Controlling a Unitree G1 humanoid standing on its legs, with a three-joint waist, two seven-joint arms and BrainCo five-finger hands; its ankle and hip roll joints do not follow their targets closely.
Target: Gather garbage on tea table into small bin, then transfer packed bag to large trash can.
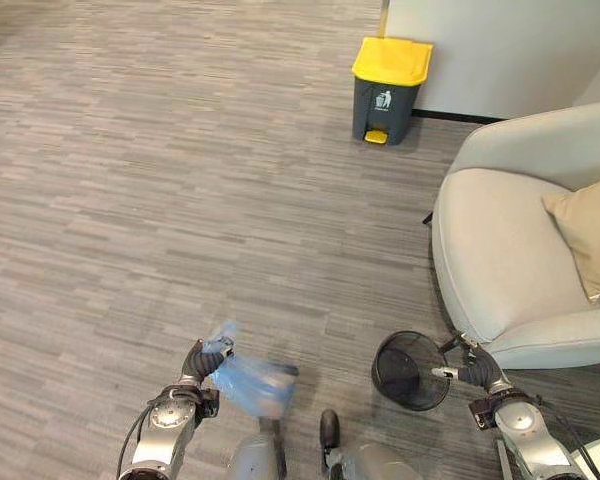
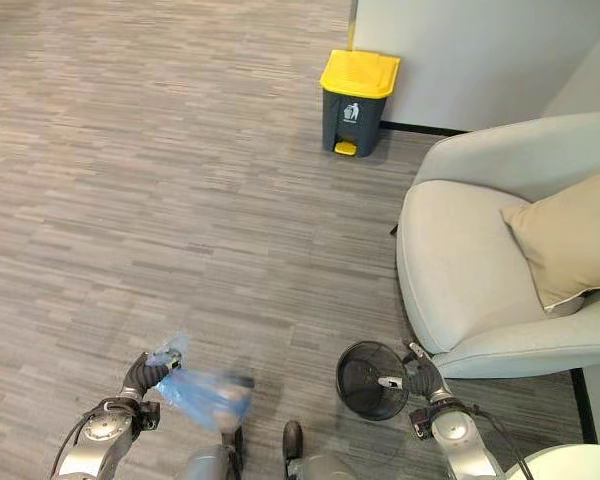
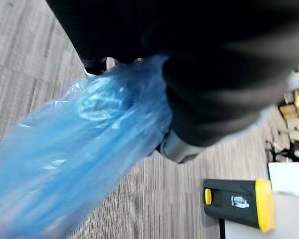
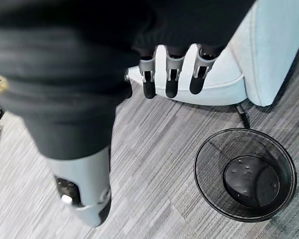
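Nearest, at the lower left of the left eye view, the left hand (image 1: 204,358) is closed round the gathered neck of a blue plastic garbage bag (image 1: 254,385), which hangs from it above the floor; the left wrist view shows the translucent bag (image 3: 84,149) trailing out from under the hand's dark cover, crumpled contents faintly visible inside. Across at the lower right, the right hand (image 1: 472,371) holds nothing: its own wrist view shows the fingers (image 4: 171,74) straight and relaxed in a row, clear of everything. Just beside that hand stands the small black wire-mesh bin (image 1: 410,370) upright on the grey striped carpet floor (image 1: 180,180), with no bag in it, its dark round base visible through the open top (image 4: 245,174). Right behind the bin is a pale grey armchair (image 1: 500,250) with a tan cushion (image 1: 588,228) resting against its back. Farther off, well apart from both hands, the large trash can (image 1: 388,90) with a dark grey body, a shut yellow lid and a yellow pedal stands against the light wall (image 1: 500,50).
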